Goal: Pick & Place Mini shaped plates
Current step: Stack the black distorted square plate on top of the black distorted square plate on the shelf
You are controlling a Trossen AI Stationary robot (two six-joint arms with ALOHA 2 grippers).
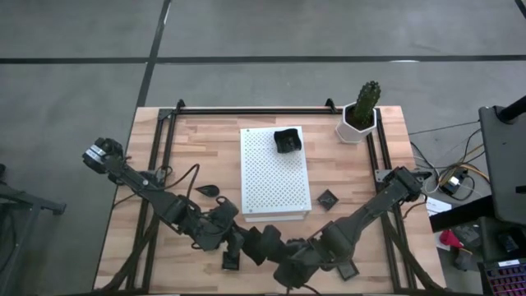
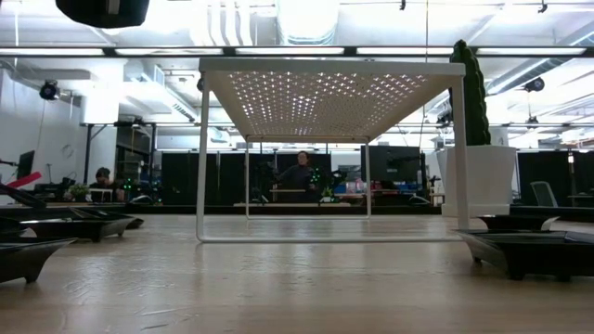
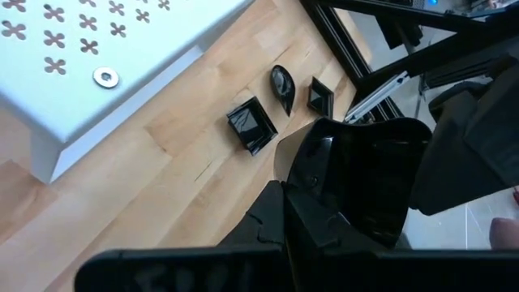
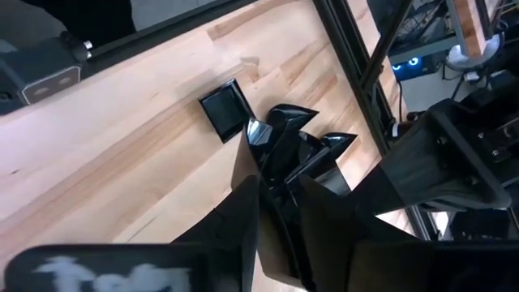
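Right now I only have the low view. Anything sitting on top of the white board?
Observer: Yes, one mini plate sits on the board, at the end toward the cactus pot.
Operator: Loose plates beside it?
Observer: A teardrop plate on the left arm's side, a small dark plate on the right arm's.
Operator: Right gripper?
Observer: The right gripper is raised over the table edge opposite the cactus, at a cluster of plates.

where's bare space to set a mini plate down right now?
Most of the white perforated board is bare; only a dark dish sits at its far end. Wood left of the board is free apart from a leaf-shaped plate. The near edge is crowded: left gripper, right gripper and plates.
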